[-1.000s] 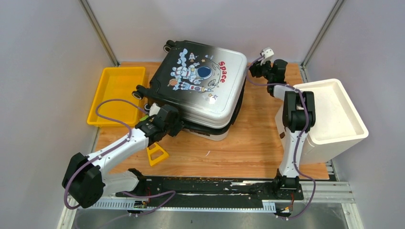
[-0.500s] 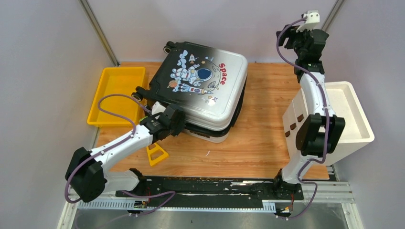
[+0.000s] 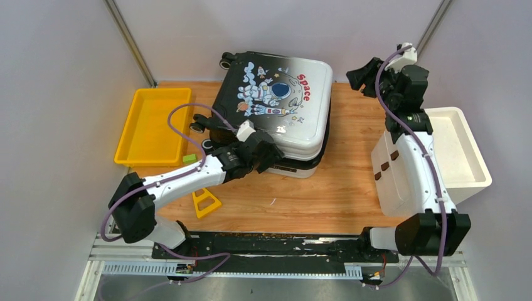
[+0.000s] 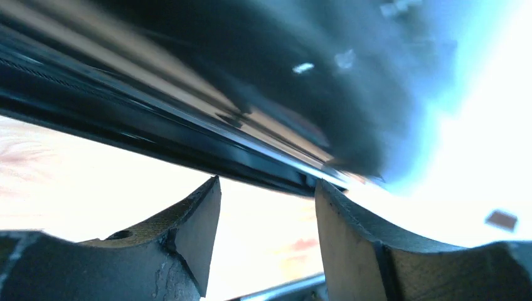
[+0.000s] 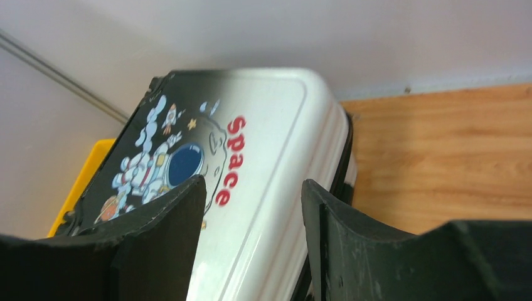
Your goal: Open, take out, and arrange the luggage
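Lying flat at the far middle of the table, print side up, is one piece of luggage; its black wheels face left.

Count: one luggage, two arms, one yellow tray just left of the luggage, one white bin at the right edge, one yellow triangular piece at near left, one small green block at the tray's near corner.

The left gripper sits at the luggage's near edge, its fingers parted and released, nothing between them. The right gripper hangs in the air to the right of the luggage's far corner, likewise spread and empty.

Only the left wrist view shows the dark shell rim, blurred, just past the fingertips; contact cannot be told. Only the right wrist view shows the astronaut print and red lettering from the side. Only the overhead view shows the bin clearly.

Surface: wood-grain board. Room: plain grey walls, metal uprights in the far corners.
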Robot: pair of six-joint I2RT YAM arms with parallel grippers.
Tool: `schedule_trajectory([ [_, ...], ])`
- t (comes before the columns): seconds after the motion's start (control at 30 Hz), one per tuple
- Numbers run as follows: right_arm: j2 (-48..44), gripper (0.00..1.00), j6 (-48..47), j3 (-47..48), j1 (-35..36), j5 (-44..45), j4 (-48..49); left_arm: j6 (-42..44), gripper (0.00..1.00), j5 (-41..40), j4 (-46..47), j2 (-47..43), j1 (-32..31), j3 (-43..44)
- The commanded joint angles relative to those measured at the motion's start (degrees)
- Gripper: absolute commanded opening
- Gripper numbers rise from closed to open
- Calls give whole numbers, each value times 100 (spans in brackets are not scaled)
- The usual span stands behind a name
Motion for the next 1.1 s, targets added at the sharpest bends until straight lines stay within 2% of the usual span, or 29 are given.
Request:
schedule_trajectory([
  [0.0,-522,58,806,-615,261,75,-728,1520,65,513,262,-186,-118,443],
  [0.13,-953,61,998,-1124,486,-58,-934,3480,66,1090,398,-585,-111,486],
  [0.2,-1133,66,961,-1271,577,-133,-1042,4595,69,1035,-78,-730,-27,798],
  [0.23,-1237,67,891,-1343,642,-110,-1080,4815,70,1021,-286,-782,46,943],
  [0.3,-1455,69,777,-1520,820,-2,-1108,5315,71,1145,-844,-853,445,1341],
  [0.33,-1566,70,748,-1619,899,37,-1115,5445,72,1374,-1093,-891,879,1520],
  [0.43,-1901,74,744,-1901,993,46,-1111,5247,73,1872,-1102,-1264,1932,1601],
  [0.5,-2101,76,771,-2046,1082,133,-1109,4940,88,2034,-928,-1570,2570,1541],
  [0.57,-2262,83,797,-2194,1131,132,-1111,4617,95,2148,-669,-1852,3163,1309],
  [0.63,-2362,90,797,-2307,1176,115,-1111,4174,99,2497,-441,-2037,4044,1088],
  [0.77,-2428,95,854,-2476,1248,-4,-1103,3105,100,3714,249,-2109,5405,449],
  [0.83,-2419,99,873,-2534,1278,-100,-1097,2484,100,4315,622,-2055,5866,87],
  [0.9,-2431,100,869,-2585,1312,-151,-1098,2201,100,4504,1022,-2021,6139,-256],
  [1.07,-2510,100,792,-2736,1422,-52,-1061,2096,100,4529,1594,-1816,6357,-772],
])
